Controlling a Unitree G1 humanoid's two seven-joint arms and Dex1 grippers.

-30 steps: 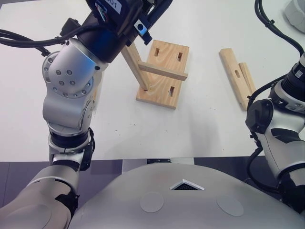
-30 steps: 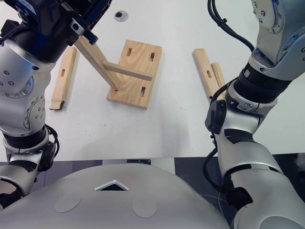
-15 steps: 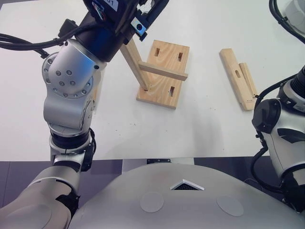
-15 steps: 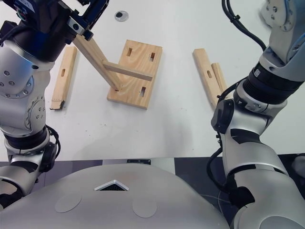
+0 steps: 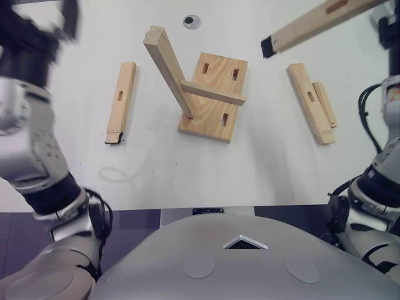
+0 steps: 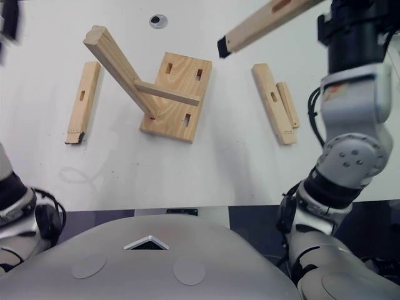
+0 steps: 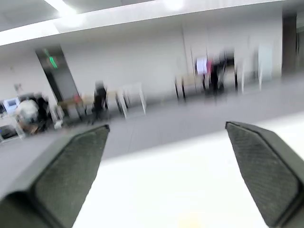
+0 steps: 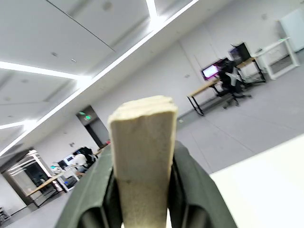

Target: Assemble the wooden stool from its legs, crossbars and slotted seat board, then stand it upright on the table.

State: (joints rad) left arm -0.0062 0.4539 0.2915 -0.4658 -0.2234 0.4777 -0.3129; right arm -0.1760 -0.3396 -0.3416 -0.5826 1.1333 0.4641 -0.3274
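Swung in above the desk [image 5: 187, 162], a leg [image 5: 312, 25] hangs clamped in the right end effector [image 8: 142, 190] beyond the slotted seat board [image 5: 215, 97]. The left end effector [image 7: 166, 142], spread wide and empty, has released the planted leg [image 5: 167, 72]. The raised leg's end should probably enter a free slot squarely.

Small round dark disc [image 5: 192, 22] lies flat at the far side of the table [image 5: 262, 169], apart from everything else. Fine dark specks mark the tabletop.

Room behind, right wrist view: bright ceiling light strips [image 8: 153, 8], a green sign [image 8: 84, 114] above a dark doorway, a desk [image 8: 213, 88] carrying a lit monitor [image 8: 210, 71], an office chair [image 8: 233, 78] just beside it, and a white bench [image 8: 278, 53] farther along. Grey floor [image 8: 247, 126].

Left wrist view: blurred; a green sign [image 7: 52, 62] and pale furniture [image 7: 132, 96] can be made out against the wall.
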